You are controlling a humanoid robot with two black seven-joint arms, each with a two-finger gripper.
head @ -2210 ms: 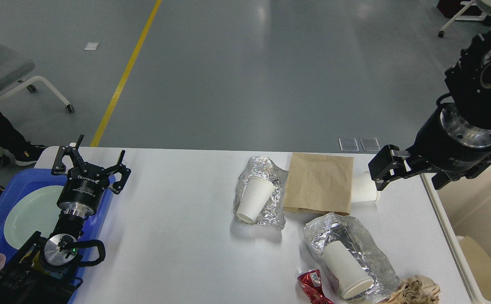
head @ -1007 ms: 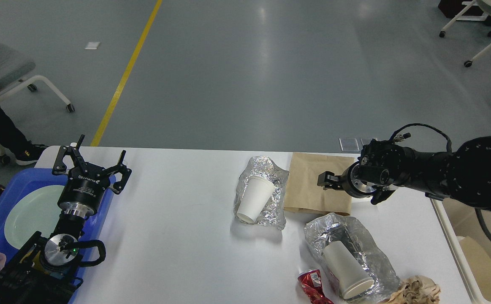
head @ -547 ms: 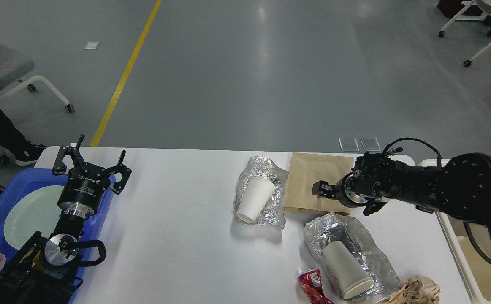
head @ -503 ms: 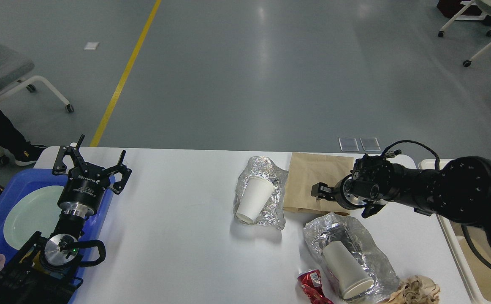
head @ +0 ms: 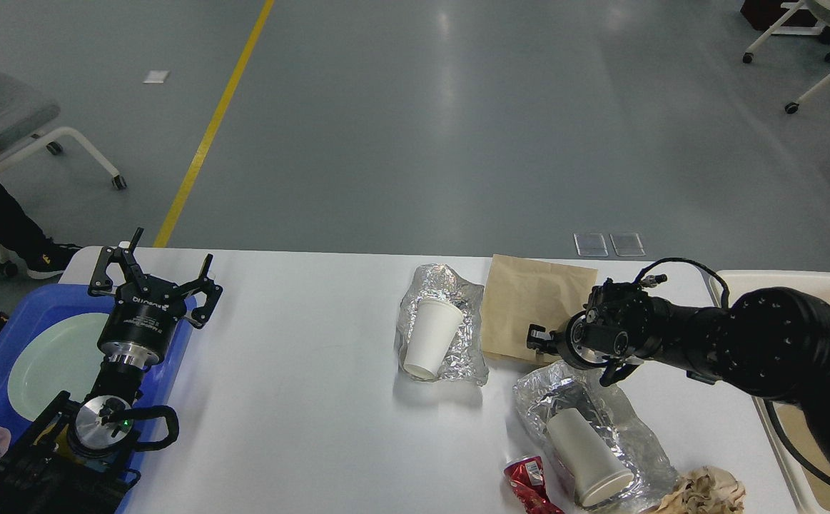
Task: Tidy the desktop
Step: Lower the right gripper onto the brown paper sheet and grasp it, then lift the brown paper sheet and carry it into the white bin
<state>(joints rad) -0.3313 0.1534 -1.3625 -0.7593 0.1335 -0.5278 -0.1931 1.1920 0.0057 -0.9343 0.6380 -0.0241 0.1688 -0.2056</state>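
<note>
Littering the desktop (head: 300,400), whose long axis runs left-right: three paper cups, two foil sheets, one bag. Left gripper (head: 152,275) spread wide; right gripper (head: 537,339) indistinct.

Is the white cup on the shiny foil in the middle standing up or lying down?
Lying down. The white cup rests on its side on the crinkled foil, its open mouth pointing away from the camera.
</note>
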